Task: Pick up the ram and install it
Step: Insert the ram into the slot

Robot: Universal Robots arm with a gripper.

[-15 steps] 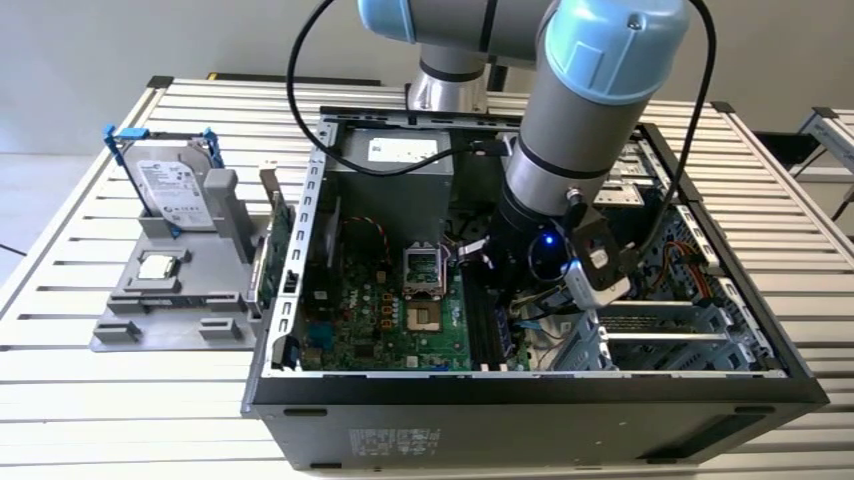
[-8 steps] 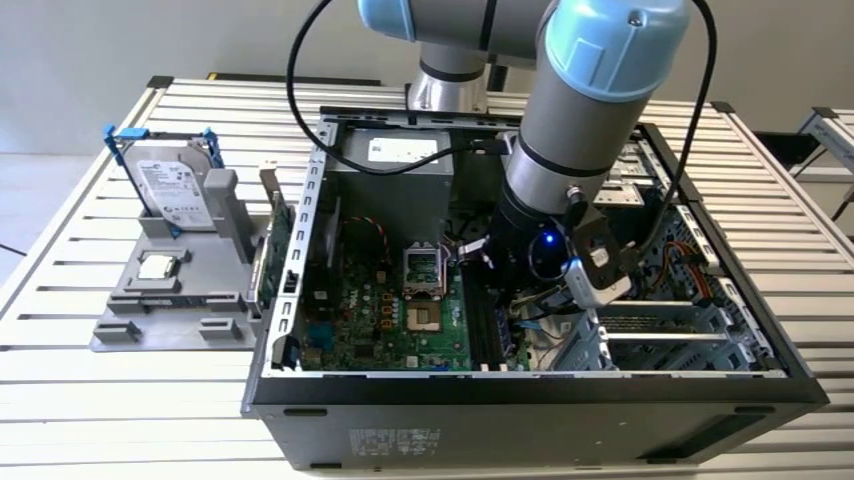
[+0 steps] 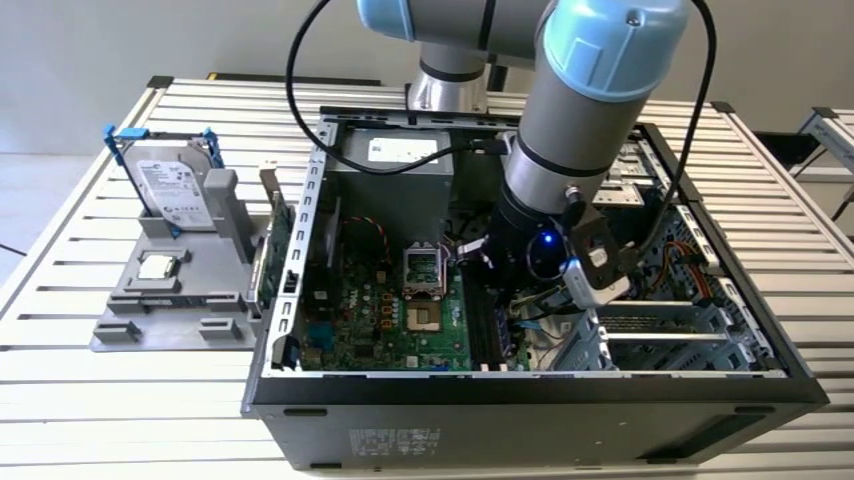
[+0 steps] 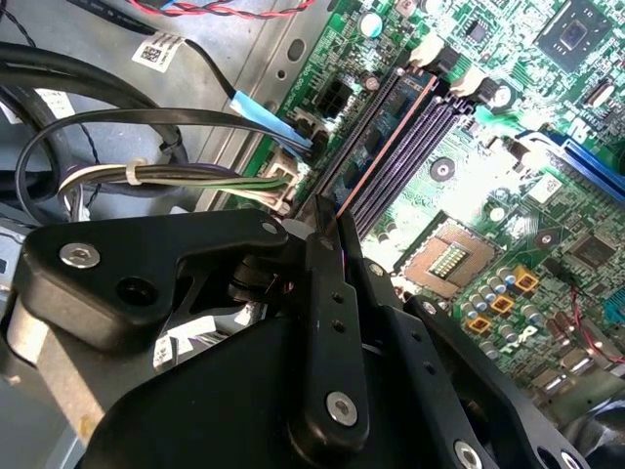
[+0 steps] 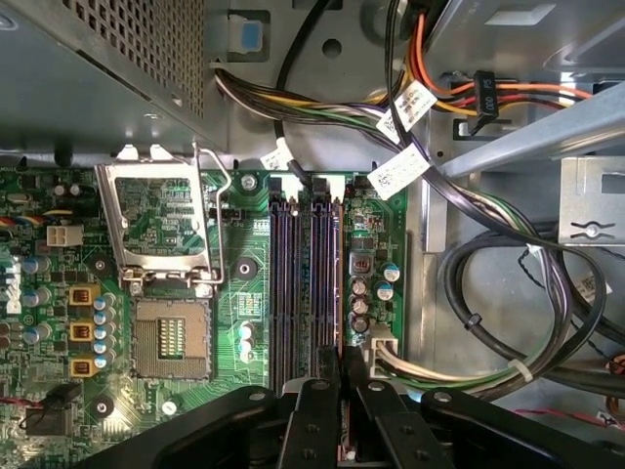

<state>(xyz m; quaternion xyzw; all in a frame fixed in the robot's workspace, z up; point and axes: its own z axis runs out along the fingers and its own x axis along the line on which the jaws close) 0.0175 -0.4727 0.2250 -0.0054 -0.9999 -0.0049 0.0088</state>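
The hand [image 4: 327, 230] is gripping the ram [image 4: 383, 147] edge-on, lining it up over the motherboard's black slots [image 5: 303, 283].

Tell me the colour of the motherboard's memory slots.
Black, on the green motherboard; the memory slots show best in the first wrist view.

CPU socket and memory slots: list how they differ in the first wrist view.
The CPU socket is square and silvery; the memory slots are long, narrow and dark. The socket is single, its metal frame swung open; the slots lie side by side. Both sit on the green motherboard.
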